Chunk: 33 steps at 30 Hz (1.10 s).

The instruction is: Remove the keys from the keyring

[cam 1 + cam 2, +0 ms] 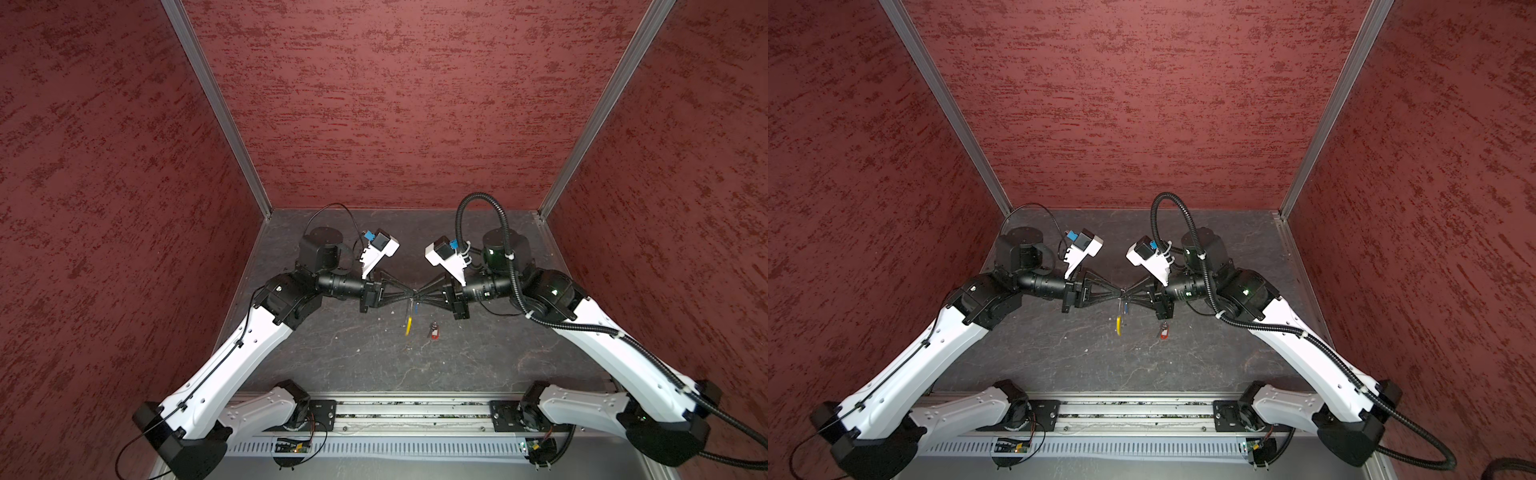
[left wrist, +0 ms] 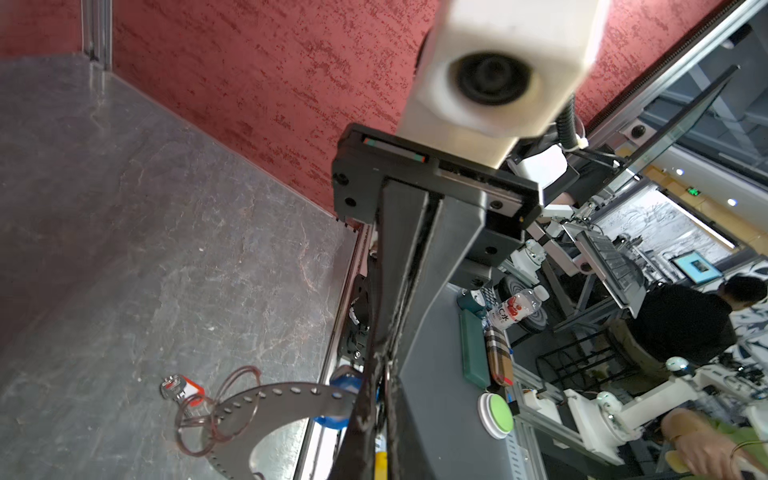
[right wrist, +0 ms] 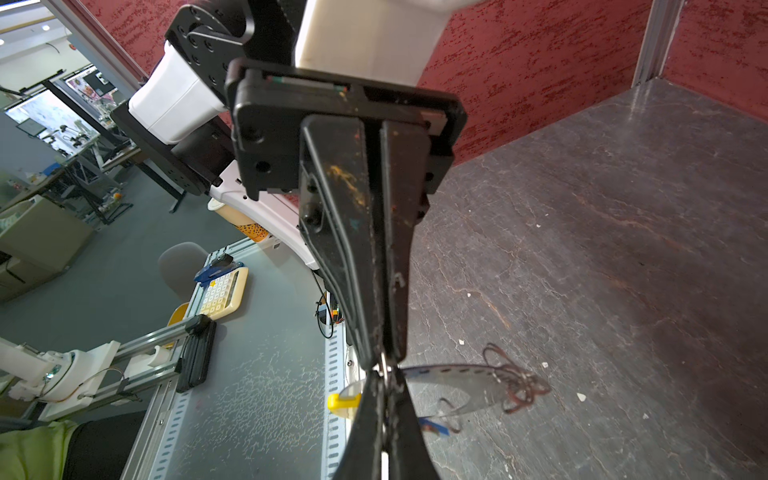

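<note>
Left fingers (image 1: 406,296) and right fingers (image 1: 420,297) meet tip to tip above the middle of the bench (image 1: 332,357), the right pair pressed fully together and the left pair still a sliver open. Between them they pinch the top of the keyring (image 1: 409,325), which hangs straight down from the meeting point and clear of the bench, its yellow section lowest in both top views. In the right wrist view a small silver ring (image 3: 385,367) sits right at the touching tips, though which part of the keyring each pair nips is too small to tell. The blue-tagged key (image 1: 417,308) dangles just under the fingertips, beside the upper part of the hanging strap. The red-tagged key (image 1: 434,332) lies flat on the bench, apart from the keyring and a little to the right of the yellow section, on the near side of the right fingers. Both arms reach inward from the sides, nearly level.
</note>
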{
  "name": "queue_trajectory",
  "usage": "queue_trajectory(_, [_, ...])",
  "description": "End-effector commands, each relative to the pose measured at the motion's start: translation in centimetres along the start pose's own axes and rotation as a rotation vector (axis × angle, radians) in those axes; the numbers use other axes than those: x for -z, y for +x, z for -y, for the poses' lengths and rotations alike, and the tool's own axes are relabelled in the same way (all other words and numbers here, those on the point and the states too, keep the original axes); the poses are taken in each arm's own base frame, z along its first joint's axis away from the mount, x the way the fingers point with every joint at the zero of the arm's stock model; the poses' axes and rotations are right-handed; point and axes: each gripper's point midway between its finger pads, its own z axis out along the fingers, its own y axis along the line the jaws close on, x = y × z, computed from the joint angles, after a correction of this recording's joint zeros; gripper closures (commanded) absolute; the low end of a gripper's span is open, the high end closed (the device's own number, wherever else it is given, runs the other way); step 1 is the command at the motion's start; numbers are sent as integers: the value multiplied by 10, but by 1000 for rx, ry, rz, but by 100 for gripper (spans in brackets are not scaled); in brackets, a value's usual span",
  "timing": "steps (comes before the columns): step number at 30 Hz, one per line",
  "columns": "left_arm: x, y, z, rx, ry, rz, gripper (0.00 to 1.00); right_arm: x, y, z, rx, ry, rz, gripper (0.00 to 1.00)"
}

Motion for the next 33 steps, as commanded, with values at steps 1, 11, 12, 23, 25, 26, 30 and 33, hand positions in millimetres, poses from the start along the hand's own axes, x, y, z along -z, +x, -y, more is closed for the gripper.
queue_trajectory(1, [3, -11, 7, -39, 19, 32, 99, 4, -18, -2, 61, -7, 49, 100])
queue_trajectory(11, [13, -36, -15, -83, -33, 173, 100, 13, -30, 9, 78, 13, 130, 78])
queue_trajectory(12, [15, -38, -19, -79, -33, 188, 100, 16, -32, 10, 85, 15, 146, 74])
queue_trajectory(23, [22, -58, -36, -145, -74, 311, 100, 48, -67, 21, 150, 32, 409, 51])
queue_trajectory(25, [22, -61, -37, -157, -78, 328, 100, 57, -75, 32, 143, 89, 478, 48])
queue_trajectory(26, [22, -62, -39, -157, -81, 331, 100, 59, -77, 39, 135, 121, 501, 47])
queue_trajectory(30, [18, -63, -41, -159, -68, 312, 100, 63, -78, 59, 79, 184, 566, 47])
queue_trajectory(33, [17, -65, -44, -157, -53, 308, 100, 68, -75, 75, 2, 256, 613, 33])
